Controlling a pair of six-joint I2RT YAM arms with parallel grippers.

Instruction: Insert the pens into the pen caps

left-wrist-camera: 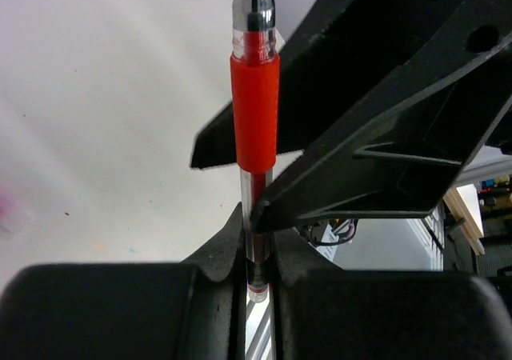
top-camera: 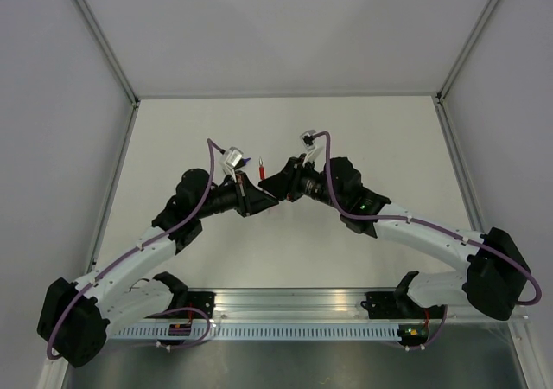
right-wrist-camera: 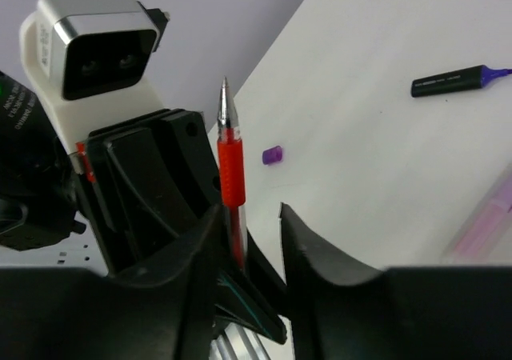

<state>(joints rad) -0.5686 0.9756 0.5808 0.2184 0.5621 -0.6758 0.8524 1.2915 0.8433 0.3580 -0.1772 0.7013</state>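
Observation:
A red pen (left-wrist-camera: 255, 112) with a red grip sleeve stands upright between the fingers of my left gripper (left-wrist-camera: 256, 240), which is shut on its clear lower barrel. The pen's tip points up, uncapped (right-wrist-camera: 230, 176). My right gripper (right-wrist-camera: 250, 224) meets the left one over mid-table (top-camera: 275, 188). Its jaws stand apart around the same pen, which lies against one finger with a gap to the other. On the table beyond lie a small purple pen cap (right-wrist-camera: 274, 155) and a dark purple pen (right-wrist-camera: 456, 81). A pale pink pen (right-wrist-camera: 484, 224) shows blurred at the right edge.
The left wrist's white camera block (right-wrist-camera: 92, 52) sits close in front of the right gripper. Grey walls enclose the white table (top-camera: 285, 130) on three sides. An aluminium rail (top-camera: 294, 315) runs along the near edge between the arm bases.

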